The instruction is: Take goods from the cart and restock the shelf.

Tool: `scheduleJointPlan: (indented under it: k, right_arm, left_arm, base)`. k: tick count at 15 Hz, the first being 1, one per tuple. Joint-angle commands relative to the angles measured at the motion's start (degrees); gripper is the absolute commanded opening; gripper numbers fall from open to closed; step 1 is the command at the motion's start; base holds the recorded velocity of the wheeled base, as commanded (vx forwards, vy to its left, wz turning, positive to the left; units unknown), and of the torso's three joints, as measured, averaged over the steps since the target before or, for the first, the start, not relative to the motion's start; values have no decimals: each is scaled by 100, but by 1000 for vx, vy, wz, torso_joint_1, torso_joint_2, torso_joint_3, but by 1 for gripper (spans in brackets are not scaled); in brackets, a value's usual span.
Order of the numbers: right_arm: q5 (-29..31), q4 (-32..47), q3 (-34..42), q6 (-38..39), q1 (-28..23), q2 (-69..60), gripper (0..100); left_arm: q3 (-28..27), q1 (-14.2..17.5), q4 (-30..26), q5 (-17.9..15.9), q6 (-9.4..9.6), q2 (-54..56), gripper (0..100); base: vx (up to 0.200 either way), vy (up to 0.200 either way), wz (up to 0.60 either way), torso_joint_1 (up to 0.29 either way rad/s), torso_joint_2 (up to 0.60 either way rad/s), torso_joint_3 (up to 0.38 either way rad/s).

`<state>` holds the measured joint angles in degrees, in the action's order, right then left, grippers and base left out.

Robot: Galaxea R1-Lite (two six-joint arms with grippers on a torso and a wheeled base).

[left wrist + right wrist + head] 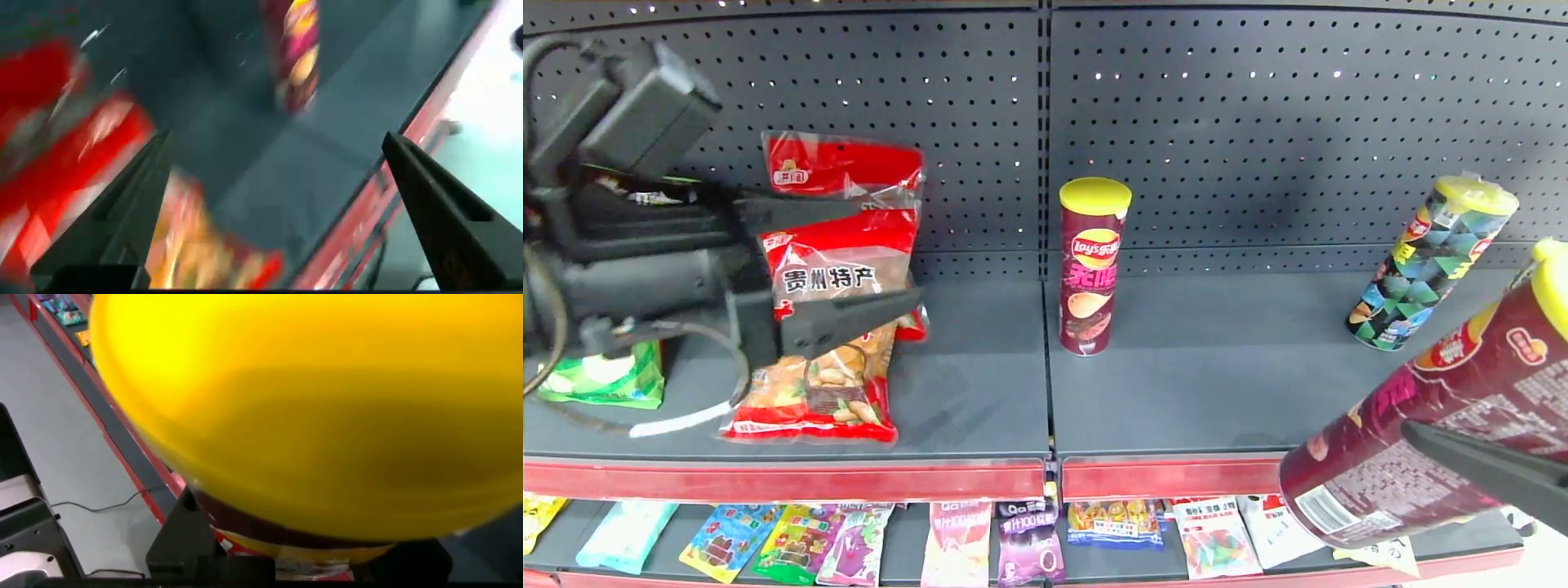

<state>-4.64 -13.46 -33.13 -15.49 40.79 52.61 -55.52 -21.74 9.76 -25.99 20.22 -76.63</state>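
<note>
head view has the right gripper pinching a tilted maroon chip can in front of the shelf, left gripper spread by the peanut bag, guessing next is standing the can upright there.

Characters on peanut bag (logo on can)

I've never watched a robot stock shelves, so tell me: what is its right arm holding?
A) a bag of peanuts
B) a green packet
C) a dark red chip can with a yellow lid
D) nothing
C: the right gripper is shut on a tilted dark red chip can, whose yellow lid shows at its upper end.
</note>
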Motion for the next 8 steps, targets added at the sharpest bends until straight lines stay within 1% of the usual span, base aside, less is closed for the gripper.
scheduleJointPlan:
  k: [1,3,5,8]
  right_arm:
    - [34,-8,-97,3,-10,82,0]
    - [43,-8,-132,11,-18,126,0]
    - [43,-8,-149,11,-62,153,0]
    - [51,-8,-132,11,-62,170,0]
  left_arm:
    - [-1295,-182,61,-811,-45,-1847,100]
    - [-1383,-252,78,-1013,-19,-2102,100]
    - [-1436,-252,96,-1057,-19,-2260,100]
    - [-1770,-252,105,-1101,-1,-2611,100]
  base:
    - [0,0,0,0,0,0]
    - [0,0,0,0,0,0]
    - [0,0,0,0,0,0]
    - [0,0,0,0,0,0]
